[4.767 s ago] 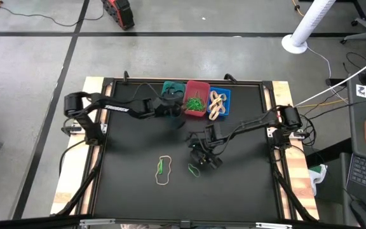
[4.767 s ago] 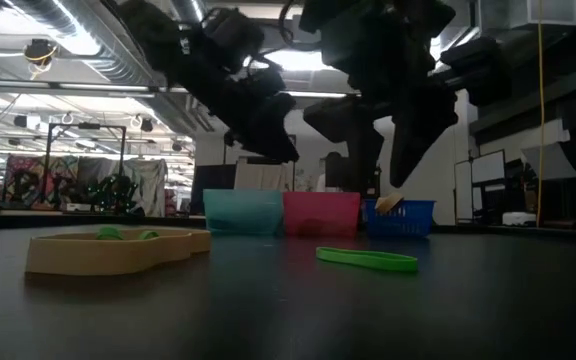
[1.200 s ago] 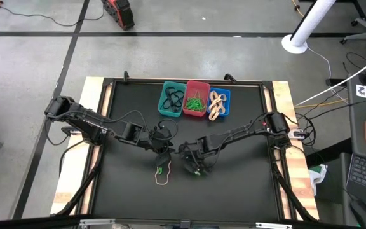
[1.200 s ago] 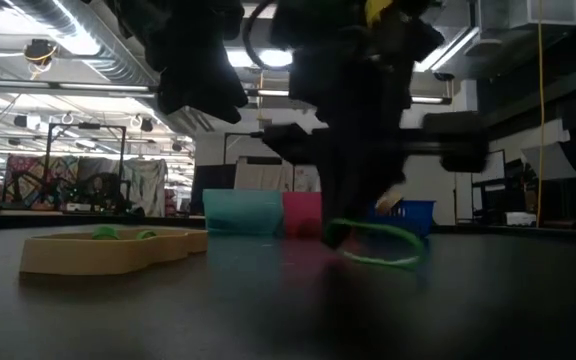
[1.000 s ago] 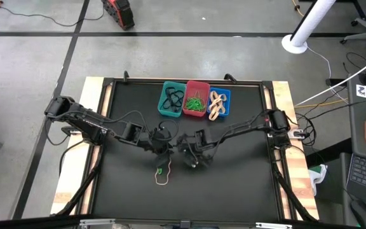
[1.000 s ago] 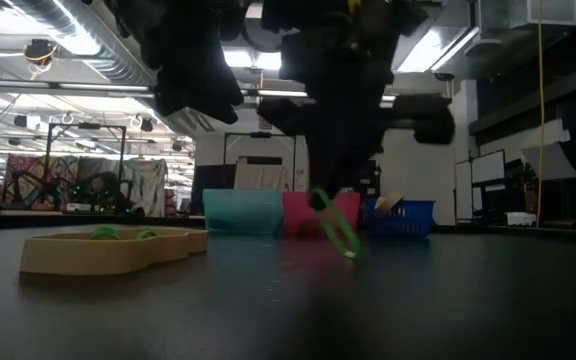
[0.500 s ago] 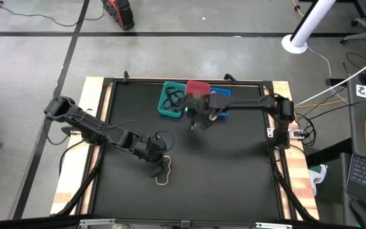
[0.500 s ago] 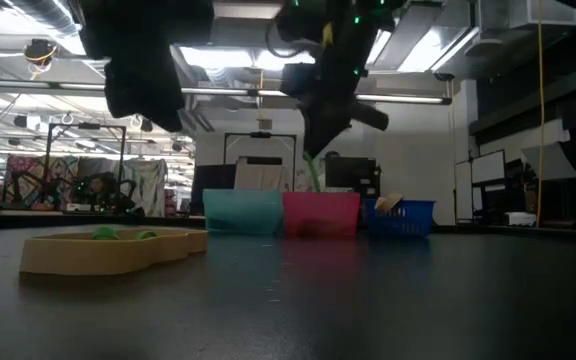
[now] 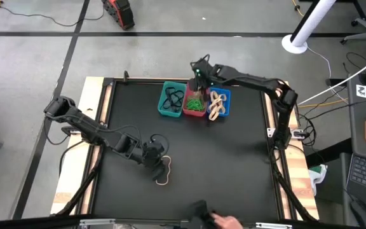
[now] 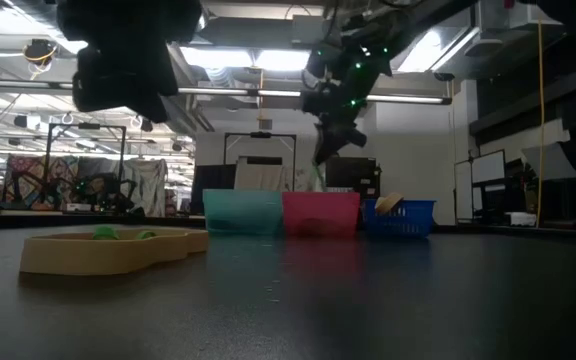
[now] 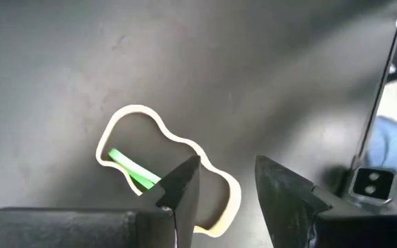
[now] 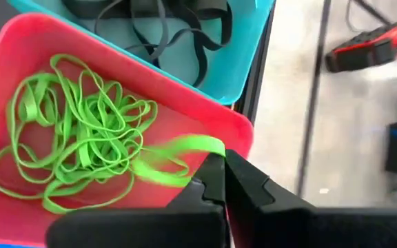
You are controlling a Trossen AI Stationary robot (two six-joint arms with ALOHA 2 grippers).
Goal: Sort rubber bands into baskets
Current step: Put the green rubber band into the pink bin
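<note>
Three baskets stand in a row at the table's far edge: teal (image 9: 170, 100) with black rubber bands (image 12: 178, 21), red (image 9: 196, 102) with a heap of green ones (image 12: 81, 148), blue (image 9: 218, 105) with tan ones. My right gripper (image 12: 224, 172) hovers above the red basket's far end, shut on a green rubber band (image 12: 181, 146). My left gripper (image 11: 226, 180) stands open just above a tan band (image 11: 158, 138) lying flat on the near-middle table, with a green band (image 11: 131, 170) inside its loop. My right gripper pinches one end of the green band (image 12: 209, 147) between its two fingertips, slanting down over the red basket. The band trails from the tips over the green heap; whether its free end touches the heap I cannot tell.
Bare black tabletop (image 9: 234, 165) lies between the baskets and the near edge. A person's hand (image 9: 224, 222) with a dark object shows at the near edge. The table's raised frame (image 9: 269, 114) runs along the sides.
My right gripper has carried the green band up off the table's middle and swung it toward the far edge, ending above the red basket. My left gripper has moved from beside the baskets to over the tan band. The tan band has stayed put.
</note>
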